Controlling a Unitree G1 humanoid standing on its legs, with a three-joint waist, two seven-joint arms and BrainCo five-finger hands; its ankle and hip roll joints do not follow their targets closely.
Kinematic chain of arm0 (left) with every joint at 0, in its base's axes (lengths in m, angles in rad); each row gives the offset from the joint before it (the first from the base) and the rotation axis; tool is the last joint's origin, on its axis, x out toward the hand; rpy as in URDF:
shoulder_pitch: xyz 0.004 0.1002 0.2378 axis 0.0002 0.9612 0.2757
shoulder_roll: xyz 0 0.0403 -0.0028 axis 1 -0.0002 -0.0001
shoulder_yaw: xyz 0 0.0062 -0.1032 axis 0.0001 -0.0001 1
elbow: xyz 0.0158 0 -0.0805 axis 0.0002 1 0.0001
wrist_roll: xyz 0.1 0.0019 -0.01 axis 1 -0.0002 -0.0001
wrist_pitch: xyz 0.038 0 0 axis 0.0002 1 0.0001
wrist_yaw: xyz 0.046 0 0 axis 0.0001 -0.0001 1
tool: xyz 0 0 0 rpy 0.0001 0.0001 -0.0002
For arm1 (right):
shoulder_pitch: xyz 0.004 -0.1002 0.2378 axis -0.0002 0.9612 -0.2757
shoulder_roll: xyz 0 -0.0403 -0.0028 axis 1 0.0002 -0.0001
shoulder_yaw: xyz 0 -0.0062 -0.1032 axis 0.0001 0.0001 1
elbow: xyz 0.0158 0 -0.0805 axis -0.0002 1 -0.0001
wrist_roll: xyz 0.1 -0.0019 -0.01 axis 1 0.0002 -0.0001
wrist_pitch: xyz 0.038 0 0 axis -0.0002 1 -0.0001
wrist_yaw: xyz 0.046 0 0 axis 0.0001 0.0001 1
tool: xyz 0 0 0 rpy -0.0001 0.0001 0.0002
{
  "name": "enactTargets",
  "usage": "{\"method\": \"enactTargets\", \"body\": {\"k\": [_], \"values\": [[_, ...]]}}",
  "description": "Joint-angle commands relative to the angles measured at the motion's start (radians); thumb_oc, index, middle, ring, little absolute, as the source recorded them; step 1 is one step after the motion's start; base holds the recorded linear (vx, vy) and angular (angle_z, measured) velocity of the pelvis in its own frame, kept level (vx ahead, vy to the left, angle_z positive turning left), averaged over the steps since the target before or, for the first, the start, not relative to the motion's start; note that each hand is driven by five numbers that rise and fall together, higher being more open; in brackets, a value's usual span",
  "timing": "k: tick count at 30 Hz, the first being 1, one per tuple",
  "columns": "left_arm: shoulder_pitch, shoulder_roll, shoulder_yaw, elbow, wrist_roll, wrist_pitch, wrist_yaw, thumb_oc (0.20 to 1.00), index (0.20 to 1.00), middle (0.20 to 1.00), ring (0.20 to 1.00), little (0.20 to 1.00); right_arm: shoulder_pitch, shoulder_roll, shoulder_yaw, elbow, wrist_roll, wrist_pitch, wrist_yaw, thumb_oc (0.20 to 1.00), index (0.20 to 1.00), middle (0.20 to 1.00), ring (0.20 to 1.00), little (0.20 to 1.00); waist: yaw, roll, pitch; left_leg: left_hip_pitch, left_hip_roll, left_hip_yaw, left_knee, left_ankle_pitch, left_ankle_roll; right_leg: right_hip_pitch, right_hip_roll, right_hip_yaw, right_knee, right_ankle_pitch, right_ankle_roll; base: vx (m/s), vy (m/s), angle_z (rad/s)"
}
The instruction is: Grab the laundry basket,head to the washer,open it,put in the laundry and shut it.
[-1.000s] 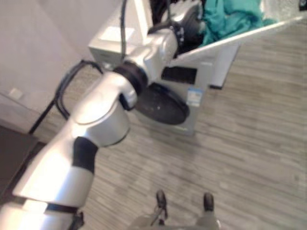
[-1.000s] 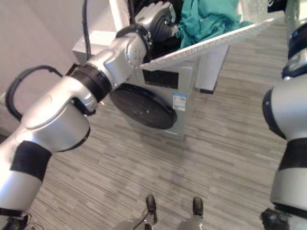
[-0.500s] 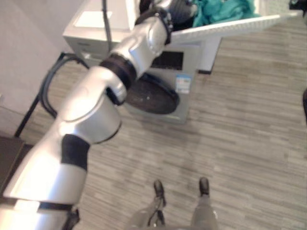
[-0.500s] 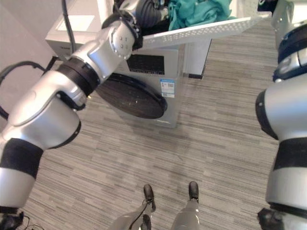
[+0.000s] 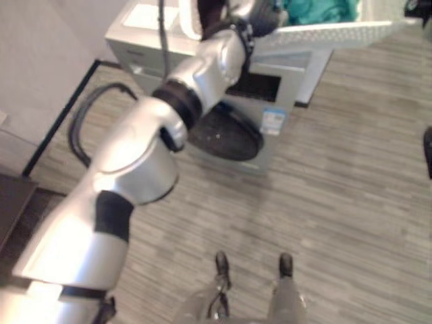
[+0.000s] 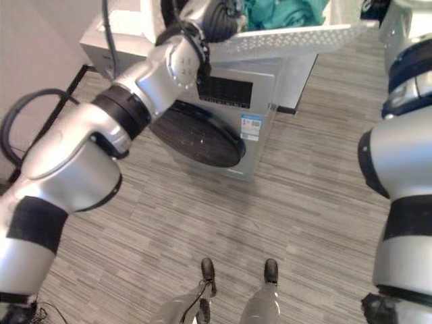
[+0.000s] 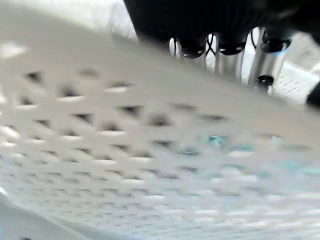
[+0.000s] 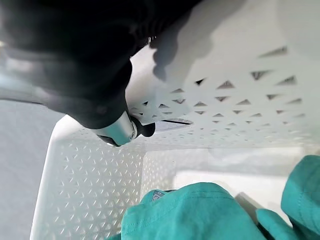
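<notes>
The left arm reached up and forward, its left hand (image 6: 217, 17) at the near-left rim of the white laundry basket (image 6: 297, 39), fingers seemingly curled over that rim, though blur made this hard to confirm. The basket, carrying teal laundry (image 8: 200, 212), was held above the washer (image 6: 229, 101), whose round door (image 6: 199, 138) looked closed. The right hand (image 8: 95, 75) gripped the basket's other rim, mostly hidden by its dark cover.

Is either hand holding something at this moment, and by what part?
Both hold the white laundry basket: left hand at one end, right hand hooked over the rim of the other. Teal laundry lies inside.
</notes>
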Motion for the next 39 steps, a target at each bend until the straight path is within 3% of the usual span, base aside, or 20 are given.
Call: {"method": "enactTargets", "body": {"k": [1, 2, 3, 5, 7, 8, 9, 10, 11, 12, 13, 15, 17, 19, 22, 39], "values": [[-0.09, 0.059, 0.025, 0.101, 0.034, -0.01, 0.033, 0.2, 0.2, 0.2, 0.2, 0.2, -0.137, -0.006, 0.008, -0.047, -0.004, -0.112, -0.002, 0.2, 0.2, 0.2, 0.2, 0.2, -0.003, -0.004, -0.047, 0.097, 0.022, -0.01, 0.029, -0.077, -0.076, 0.005, 0.065, -0.045, -0.09, -0.03, -0.008, 0.41, -0.195, -0.21], [-0.074, 0.09, 0.021, 0.097, 0.044, -0.015, 0.028, 0.2, 0.2, 0.2, 0.2, 0.2, -0.12, -0.02, 0.004, -0.057, -0.023, -0.112, -0.004, 0.2, 0.2, 0.2, 0.2, 0.2, -0.008, -0.004, -0.057, 0.154, 0.038, -0.011, 0.027, -0.095, -0.091, -0.026, 0.048, -0.109, -0.212, 0.033, 0.008, 0.46, -0.2, -0.25], [-0.069, 0.095, 0.025, 0.095, 0.049, -0.018, 0.027, 0.2, 0.2, 0.2, 0.2, 0.2, -0.114, -0.024, 0.004, -0.061, -0.03, -0.11, 0.0, 0.2, 0.2, 0.2, 0.2, 0.2, -0.013, -0.01, -0.064, 0.179, 0.036, -0.009, 0.03, -0.098, -0.096, -0.039, 0.036, -0.123, -0.26, 0.068, 0.018, 0.54, -0.203, -0.14], [-0.052, 0.106, 0.028, 0.096, 0.059, -0.02, 0.028, 0.2, 0.2, 0.2, 0.2, 0.2, -0.093, -0.036, 0.01, -0.068, -0.049, -0.105, 0.014, 0.2, 0.2, 0.2, 0.2, 0.2, -0.028, -0.016, -0.082, 0.228, 0.044, -0.021, 0.047, -0.102, -0.107, -0.043, 0.035, -0.101, -0.267, 0.107, 0.027, 0.41, -0.156, 0.12], [-0.033, 0.108, 0.03, 0.1, 0.074, -0.015, 0.028, 0.2, 0.2, 0.2, 0.2, 0.2, -0.071, -0.057, 0.009, -0.066, -0.04, -0.104, 0.016, 0.2, 0.2, 0.2, 0.2, 0.2, -0.04, -0.031, -0.121, 0.273, 0.058, -0.029, 0.085, -0.118, -0.12, 0.012, 0.045, -0.081, -0.255, 0.105, 0.007, 0.46, -0.21, 0.7], [-0.011, 0.11, 0.032, 0.103, 0.072, -0.017, 0.024, 0.2, 0.2, 0.2, 0.2, 0.2, -0.044, -0.057, 0.004, -0.066, -0.04, -0.107, 0.021, 0.2, 0.2, 0.2, 0.2, 0.2, -0.041, -0.027, -0.146, 0.289, 0.087, -0.032, 0.128, -0.091, -0.135, 0.043, 0.07, -0.078, -0.239, 0.085, -0.007, 0.47, -0.268, 0.93], [-0.009, 0.119, 0.035, 0.104, 0.067, -0.015, 0.024, 0.2, 0.2, 0.2, 0.2, 0.2, -0.038, -0.067, -0.002, -0.061, -0.038, -0.11, 0.022, 0.2, 0.2, 0.2, 0.2, 0.2, -0.039, -0.034, -0.151, 0.254, 0.118, -0.046, 0.276, -0.006, -0.164, 0.07, 0.087, -0.071, -0.221, 0.068, -0.035, 0.37, -0.291, 0.68], [-0.012, 0.132, 0.027, 0.099, 0.067, -0.009, 0.016, 0.2, 0.2, 0.2, 0.2, 0.2, -0.031, -0.08, -0.004, -0.063, -0.031, -0.11, 0.022, 0.2, 0.2, 0.2, 0.2, 0.2, -0.035, -0.05, -0.147, 0.201, 0.137, -0.057, 0.406, 0.034, -0.164, 0.099, 0.094, -0.072, -0.213, 0.05, -0.059, 0.17, -0.219, 0.31], [-0.013, 0.132, 0.026, 0.098, 0.067, -0.009, 0.015, 0.2, 0.2, 0.2, 0.2, 0.2, -0.031, -0.08, -0.005, -0.063, -0.031, -0.11, 0.022, 0.2, 0.2, 0.2, 0.2, 0.2, -0.038, -0.054, -0.149, 0.194, 0.134, -0.06, 0.409, 0.037, -0.164, 0.096, 0.09, -0.074, -0.215, 0.054, -0.06, 0.12, -0.201, 0.04], [-0.014, 0.14, 0.032, 0.094, 0.064, -0.008, 0.014, 0.2, 0.2, 0.2, 0.2, 0.2, -0.024, -0.082, -0.012, -0.063, -0.019, -0.112, 0.02, 0.2, 0.2, 0.2, 0.2, 0.2, -0.028, -0.067, -0.144, 0.159, 0.145, -0.075, 0.508, 0.063, -0.159, 0.128, 0.105, -0.076, -0.214, 0.036, -0.081, 0.22, -0.214, -0.15], [-0.005, 0.145, 0.038, 0.089, 0.055, -0.008, 0.009, 0.2, 0.2, 0.2, 0.2, 0.2, -0.003, -0.098, -0.021, -0.059, 0.001, -0.114, 0.015, 0.2, 0.2, 0.2, 0.2, 0.2, -0.018, -0.088, -0.152, 0.101, 0.177, -0.072, 0.513, 0.083, -0.142, 0.178, 0.13, -0.08, -0.227, -0.002, -0.103, 0.32, -0.24, -0.35], [-0.004, 0.133, 0.037, 0.089, 0.059, -0.001, 0.005, 0.2, 0.2, 0.2, 0.2, 0.2, -0.013, -0.123, -0.015, -0.061, 0.022, -0.115, 0.011, 0.2, 0.2, 0.2, 0.2, 0.2, -0.006, -0.113, -0.154, 0.044, 0.199, -0.044, 0.378, 0.039, -0.128, 0.211, 0.119, -0.076, -0.238, -0.034, -0.094, 0.3, -0.056, -0.15], [0.018, 0.149, 0.037, 0.077, 0.062, -0.002, 0.001, 0.2, 0.2, 0.2, 0.2, 0.2, 0.015, -0.146, -0.019, -0.079, 0.011, -0.125, 0.006, 0.2, 0.2, 0.2, 0.2, 0.2, 0.021, -0.102, -0.144, 0.005, 0.192, -0.067, 0.176, 0.043, -0.148, 0.241, 0.126, -0.064, -0.223, -0.072, -0.088, 0.22, 0.089, 0.2], [0.02, 0.146, 0.038, 0.068, 0.055, -0.009, 0.003, 0.2, 0.2, 0.2, 0.2, 0.2, 0.025, -0.157, -0.028, -0.09, 0.007, -0.127, 0.004, 0.2, 0.2, 0.2, 0.2, 0.2, 0.03, -0.104, -0.14, -0.008, 0.189, -0.082, 0.141, 0.058, -0.157, 0.249, 0.122, -0.057, -0.207, -0.078, -0.09, 0.19, 0.068, -0.42], [0.067, 0.099, 0.033, 0.066, 0.064, -0.025, 0.013, 0.2, 0.2, 0.2, 0.2, 0.2, 0.094, -0.102, -0.065, -0.093, -0.007, -0.123, 0.017, 0.2, 0.2, 0.2, 0.2, 0.2, 0.046, -0.086, -0.179, 0.079, 0.155, -0.027, 0.075, 0.006, -0.157, 0.31, 0.075, -0.064, -0.235, -0.079, -0.057, 0.34, 0.214, -0.99], [0.072, 0.062, 0.055, 0.082, 0.067, -0.016, 0.017, 0.2, 0.2, 0.2, 0.2, 0.2, 0.237, 0.027, -0.212, -0.053, 0.04, -0.111, 0.038, 0.2, 0.2, 0.2, 0.2, 0.2, 0.111, -0.089, -0.183, 0.124, 0.12, -0.033, 0.006, -0.005, -0.136, 0.341, 0.042, -0.104, -0.301, -0.054, -0.025, 0.04, 0.059, -0.02]]}}
